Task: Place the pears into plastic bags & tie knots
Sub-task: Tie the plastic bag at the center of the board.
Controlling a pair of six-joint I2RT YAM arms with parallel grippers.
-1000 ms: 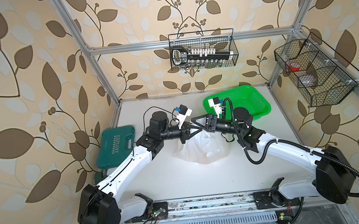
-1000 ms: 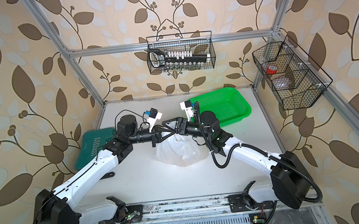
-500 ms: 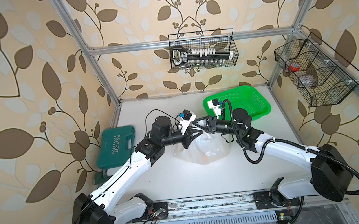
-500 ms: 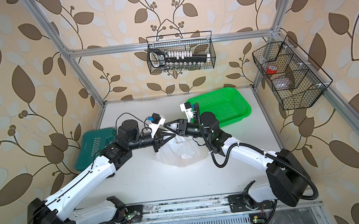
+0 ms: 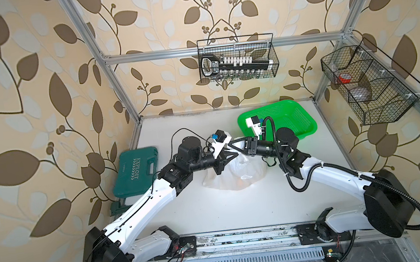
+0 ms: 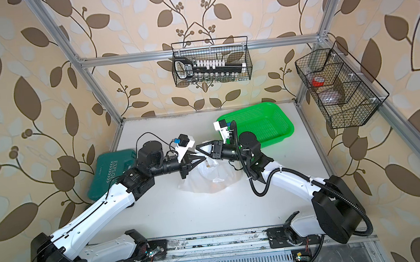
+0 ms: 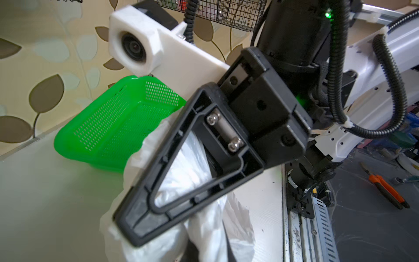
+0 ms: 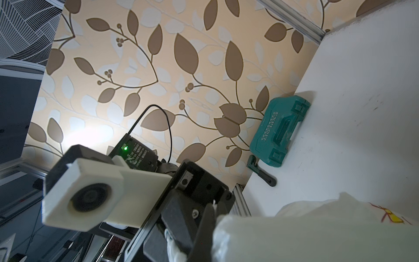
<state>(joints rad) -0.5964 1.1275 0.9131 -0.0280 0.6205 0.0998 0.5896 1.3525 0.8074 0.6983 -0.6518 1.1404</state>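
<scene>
Thin translucent film: one plastic bag (image 5: pixel 235 177) slumps on the tabletop (image 5: pixel 212 212) between two hands. It looks soft, slippery and tear-prone, and is best taken by its handles, not its loaded belly. The right hand (image 5: pixel 230 145) is clamped on bag film, the left hand (image 5: pixel 234 156) is all but shut, and the pears (image 5: pixel 242 179) inside show only as an orange tint, uncountable.

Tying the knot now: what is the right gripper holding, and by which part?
The right gripper appears to pinch the plastic bag by the bunched film at its top.
</scene>
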